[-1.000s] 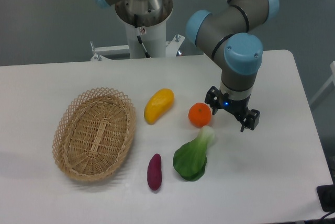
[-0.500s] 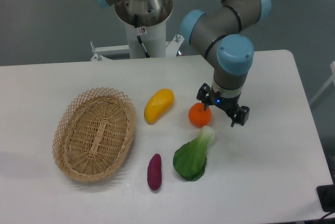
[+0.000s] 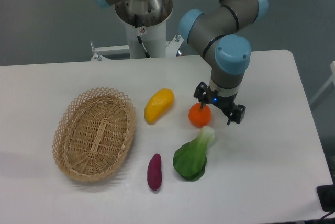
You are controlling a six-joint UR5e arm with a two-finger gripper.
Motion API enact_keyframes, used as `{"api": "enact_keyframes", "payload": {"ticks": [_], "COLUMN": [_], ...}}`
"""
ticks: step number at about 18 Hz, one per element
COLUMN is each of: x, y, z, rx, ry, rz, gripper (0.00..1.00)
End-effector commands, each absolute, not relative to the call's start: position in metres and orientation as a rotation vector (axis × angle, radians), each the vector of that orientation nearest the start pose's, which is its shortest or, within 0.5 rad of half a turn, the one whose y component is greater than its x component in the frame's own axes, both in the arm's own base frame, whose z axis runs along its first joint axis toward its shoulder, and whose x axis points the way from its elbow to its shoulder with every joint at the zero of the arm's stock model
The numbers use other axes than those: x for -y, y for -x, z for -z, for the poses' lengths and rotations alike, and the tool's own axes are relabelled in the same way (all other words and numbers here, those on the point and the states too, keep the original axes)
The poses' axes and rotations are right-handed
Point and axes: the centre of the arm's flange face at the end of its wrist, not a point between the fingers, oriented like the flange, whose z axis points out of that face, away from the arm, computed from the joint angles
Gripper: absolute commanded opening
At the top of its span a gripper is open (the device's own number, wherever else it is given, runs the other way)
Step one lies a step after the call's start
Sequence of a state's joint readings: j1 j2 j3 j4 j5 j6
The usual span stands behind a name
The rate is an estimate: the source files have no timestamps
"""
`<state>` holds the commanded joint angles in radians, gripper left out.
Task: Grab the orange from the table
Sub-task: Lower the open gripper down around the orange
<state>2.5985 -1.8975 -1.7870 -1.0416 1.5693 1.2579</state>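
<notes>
Jaws (image 3: 220, 108) hanging spread, gripping nothing; orange (image 3: 199, 115) sitting on bench (image 3: 272, 150) just left of centre (partly under near finger), needing leftward correction.

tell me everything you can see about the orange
The orange is a small, round, bright-orange fruit with a smooth, slightly glossy skin. It rests on the white table, between the yellow mango-like fruit to its left and the leafy green just below it. The open claw overlaps its upper right side, hiding part of it; whether a finger touches it cannot be told.
</notes>
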Motion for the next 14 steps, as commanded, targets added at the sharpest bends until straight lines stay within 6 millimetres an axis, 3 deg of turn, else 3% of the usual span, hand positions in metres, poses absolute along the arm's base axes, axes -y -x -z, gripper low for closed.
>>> {"api": "enact_keyframes", "payload": {"ticks": [6, 10, 14], "x": [-0.399, -0.394, -0.394], "y": [0.401, 0.391, 0.388], "z": [-0.24, -0.222, -0.219], "rx": [-0.361, -0.36, -0.365], "ry": [3.144, 3.115, 3.121], "rz": [0.078, -0.032, -0.027], "gripper": [1.0, 1.0, 1.0]}}
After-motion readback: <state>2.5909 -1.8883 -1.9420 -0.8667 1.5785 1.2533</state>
